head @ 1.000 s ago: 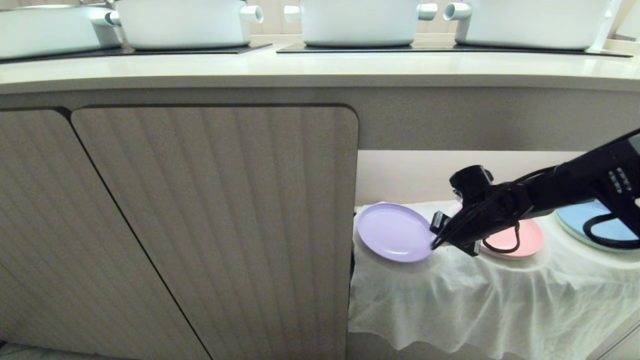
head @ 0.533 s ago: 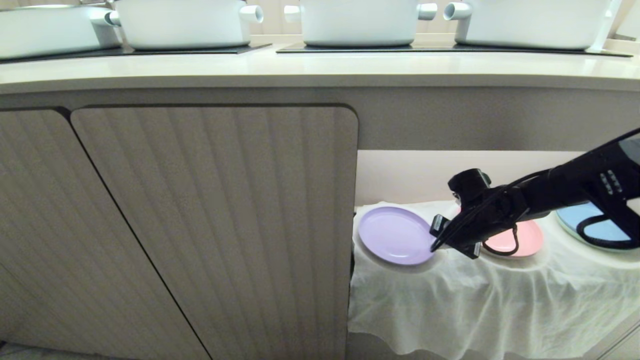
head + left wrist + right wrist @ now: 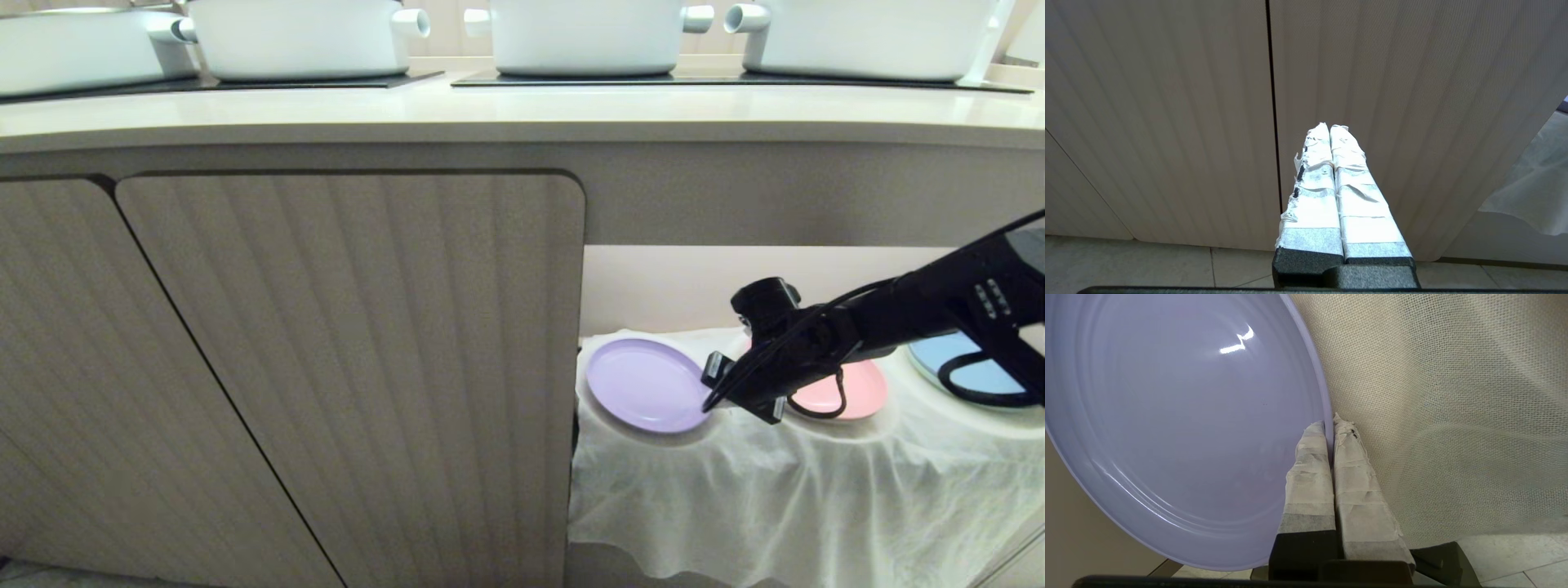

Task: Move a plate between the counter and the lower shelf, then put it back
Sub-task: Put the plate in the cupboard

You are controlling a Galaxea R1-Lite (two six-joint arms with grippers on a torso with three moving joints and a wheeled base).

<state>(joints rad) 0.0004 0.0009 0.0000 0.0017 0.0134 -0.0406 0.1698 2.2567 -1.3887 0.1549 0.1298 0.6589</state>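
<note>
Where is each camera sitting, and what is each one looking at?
Head view: up on the robot's head, looking forward and down at the counter and lower shelf; the right arm shows, its right gripper at the plate.
Left wrist view: behind the left gripper, facing the cabinet doors.
Right wrist view: behind the right gripper, shut on the plate's rim.
Shared: head and right wrist views both show the plate and the white cloth.
</note>
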